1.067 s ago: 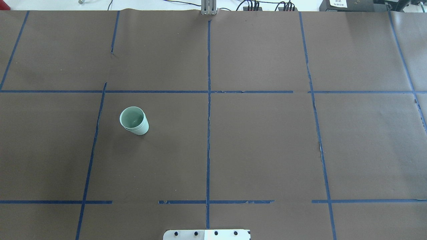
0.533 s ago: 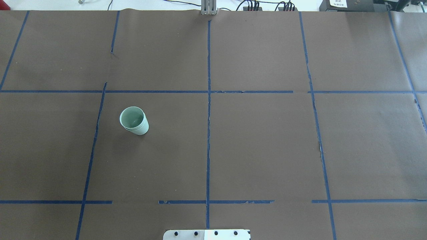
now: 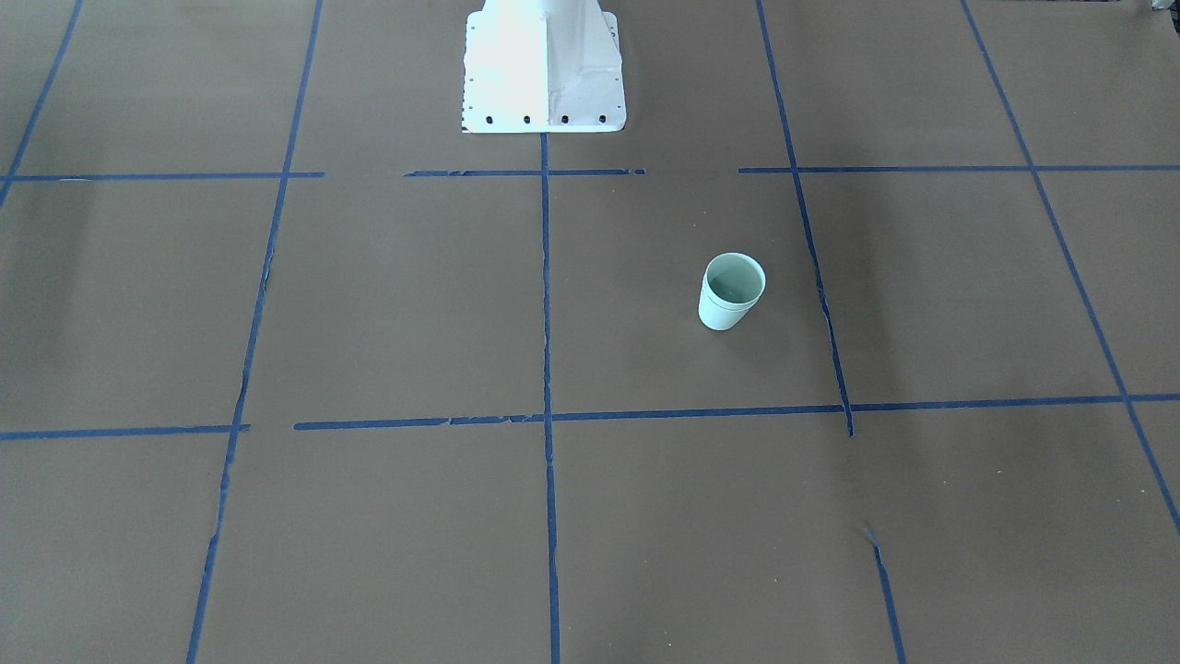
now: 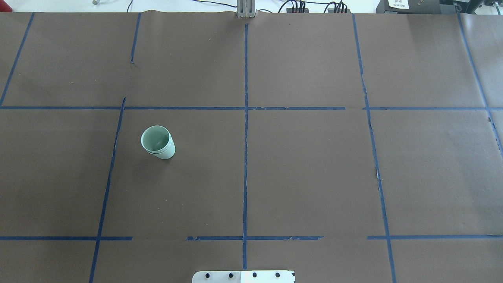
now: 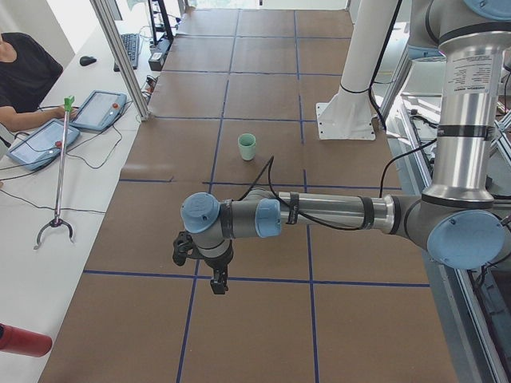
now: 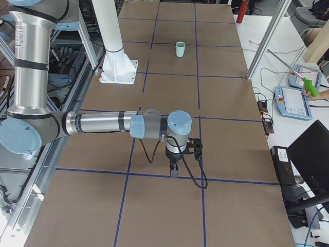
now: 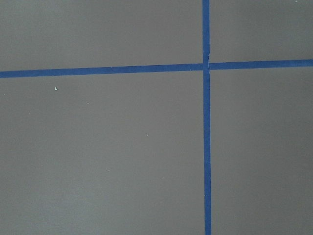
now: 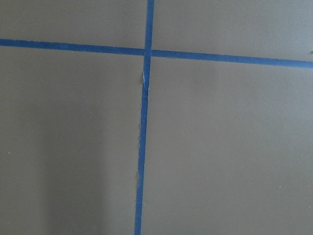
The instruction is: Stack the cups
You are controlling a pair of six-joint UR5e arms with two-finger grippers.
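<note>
My left claw (image 5: 217, 284) hangs above the brown tabletop (image 4: 314, 177), close to a crossing of blue tape lines (image 4: 245, 157). My right claw (image 6: 175, 171) hangs the same way toward the opposite end. Only the side views catch either claw, so I cannot tell how far each gapes, but both are empty. Well apart from both, on my left half of the tabletop, the cups (image 4: 158, 142) stand upright. One is nested inside the other, its rim showing just above the outer rim.

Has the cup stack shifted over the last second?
No. The cups stand the same gap right of the vertical tape line in the overhead view.
</note>
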